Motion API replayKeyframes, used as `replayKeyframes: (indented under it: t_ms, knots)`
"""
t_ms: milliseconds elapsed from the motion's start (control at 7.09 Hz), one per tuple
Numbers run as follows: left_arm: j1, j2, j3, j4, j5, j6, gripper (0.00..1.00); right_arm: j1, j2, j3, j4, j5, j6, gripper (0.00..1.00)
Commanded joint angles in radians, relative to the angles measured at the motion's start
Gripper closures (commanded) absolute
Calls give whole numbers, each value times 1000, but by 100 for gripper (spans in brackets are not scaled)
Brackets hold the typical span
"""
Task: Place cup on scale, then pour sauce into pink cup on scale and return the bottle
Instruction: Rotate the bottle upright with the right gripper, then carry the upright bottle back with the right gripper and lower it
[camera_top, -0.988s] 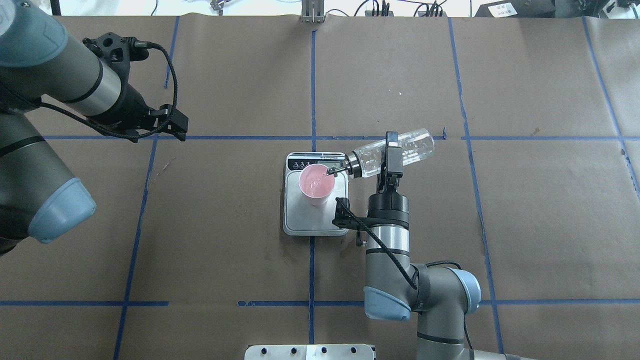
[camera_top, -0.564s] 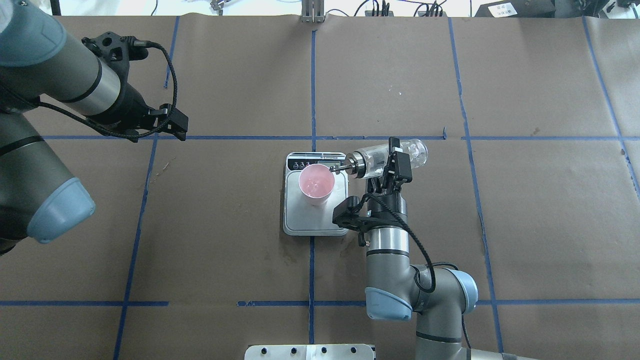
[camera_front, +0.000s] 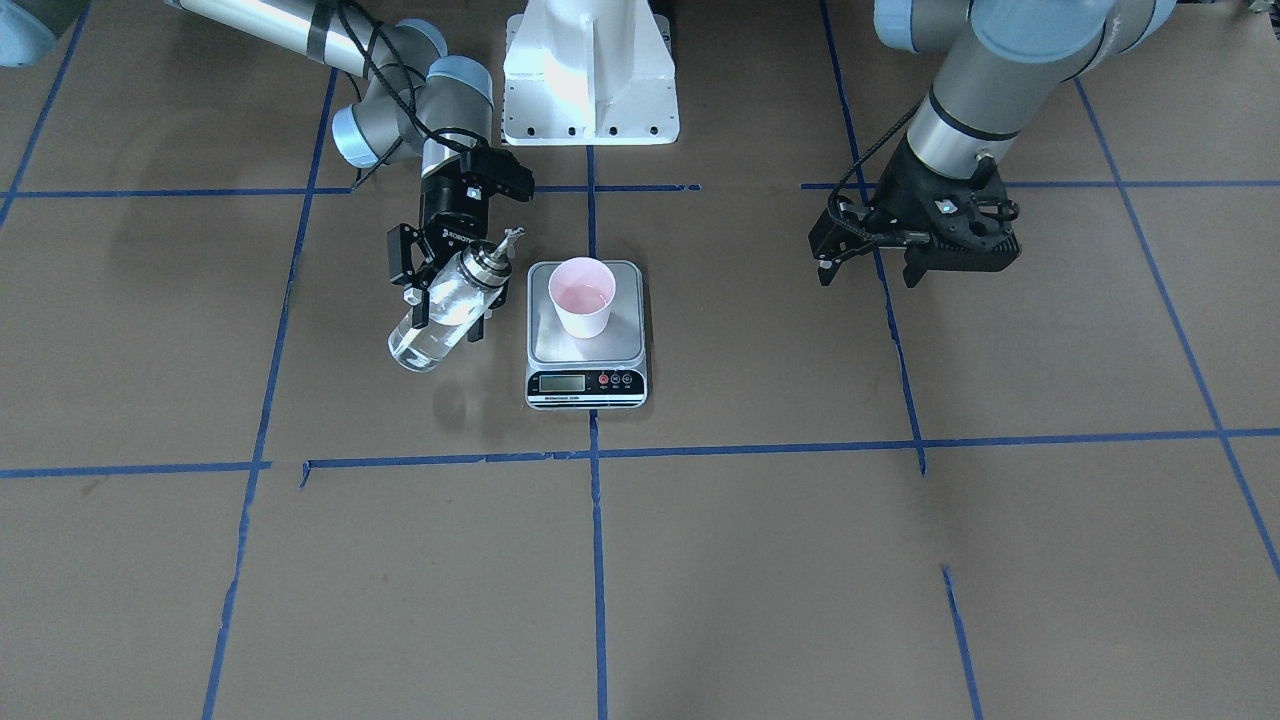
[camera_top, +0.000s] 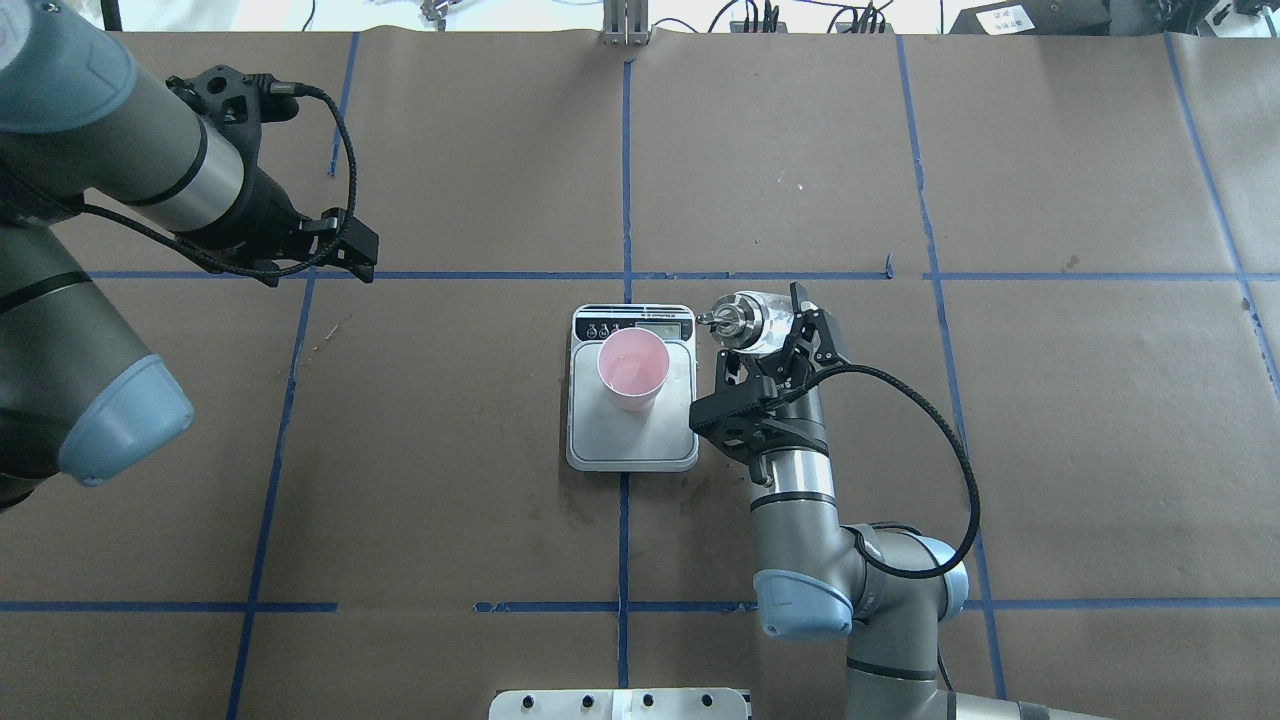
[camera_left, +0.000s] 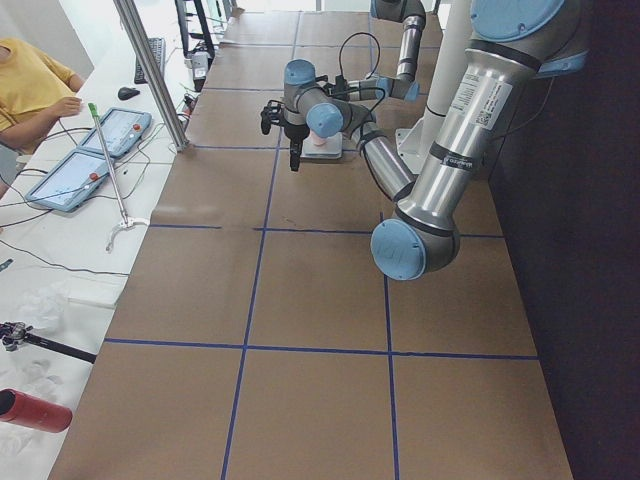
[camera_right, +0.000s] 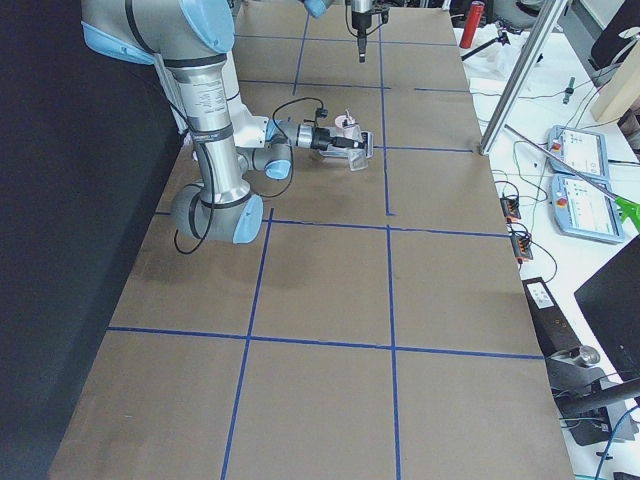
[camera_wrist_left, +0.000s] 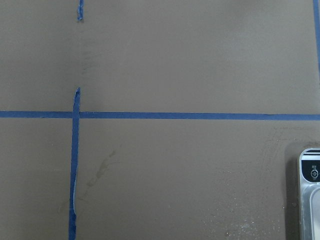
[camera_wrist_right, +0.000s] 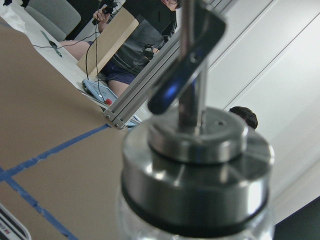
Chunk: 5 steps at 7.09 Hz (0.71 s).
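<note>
In the front-facing view the cup (camera_front: 583, 322) stands upright on the plate of the scale (camera_front: 586, 385), and a little sauce (camera_front: 586, 294) seems to lie inside it. The right claw (camera_front: 445, 300) is clenched around the bottle (camera_front: 423, 338), which hangs just beside the scale (tilted, spout upward, not over the cup). I judge that the pouring is finished and the return is in hand. The next move calls for carrying the bottle clear of the cup, standing it on the table (camera_front: 700, 560), then releasing. The left claw (camera_front: 868, 272) is spread and holds nothing, well apart.

In the overhead view the bottle sits next to the display corner of the scale.

The side views show brown paper with blue tape (camera_left: 268, 229) lines, and an operator (camera_left: 30, 85) near tablets (camera_left: 95, 150).

The left wrist view shows only paper, tape and the scale's corner; the right one shows the metal collar (camera_wrist_right: 195, 170).
</note>
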Motion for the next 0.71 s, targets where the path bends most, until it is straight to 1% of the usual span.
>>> replayKeyframes:
  t_ms: [0,141,282,423,564]
  knots:
    - [0,-1,3,0,0,0,0,3,-79,42,55,115,296,100]
    - [0,-7,3,1,3,0,0,8,-148,119,60,179,342,100]
    - [0,-8,4,0,5,0,0,50,-215,127,63,217,348,100]
    - [0,-9,9,0,6,3,0,80,-305,177,64,278,464,100]
    - [0,-20,15,1,8,1,0,93,-384,203,66,282,517,100]
